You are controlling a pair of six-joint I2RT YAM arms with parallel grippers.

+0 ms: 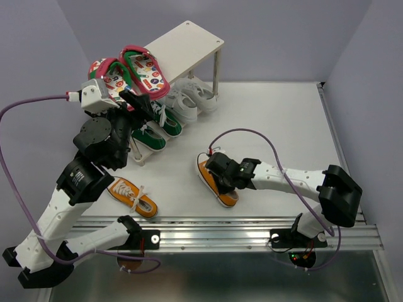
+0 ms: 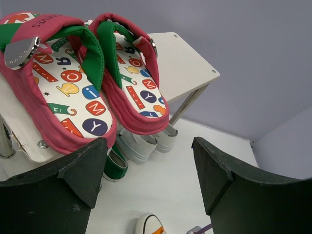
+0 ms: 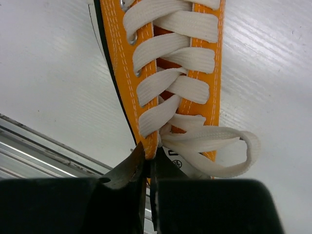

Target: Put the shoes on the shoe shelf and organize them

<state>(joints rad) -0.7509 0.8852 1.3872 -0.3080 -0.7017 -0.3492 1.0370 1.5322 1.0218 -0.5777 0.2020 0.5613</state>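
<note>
The cream-white shoe shelf stands at the back left. The pink-red flip-flops lie on its top board. Green sneakers and white sneakers sit on its lower tier. One orange sneaker lies on the table near the front left. My right gripper is shut on the collar edge of the other orange sneaker at mid-table. My left gripper is open and empty just in front of the flip-flops, above the green sneaker and white sneakers.
A metal rail runs along the table's near edge. A purple cable loops over the right arm. Grey walls close in at the back and both sides. The right half of the shelf's top board is bare.
</note>
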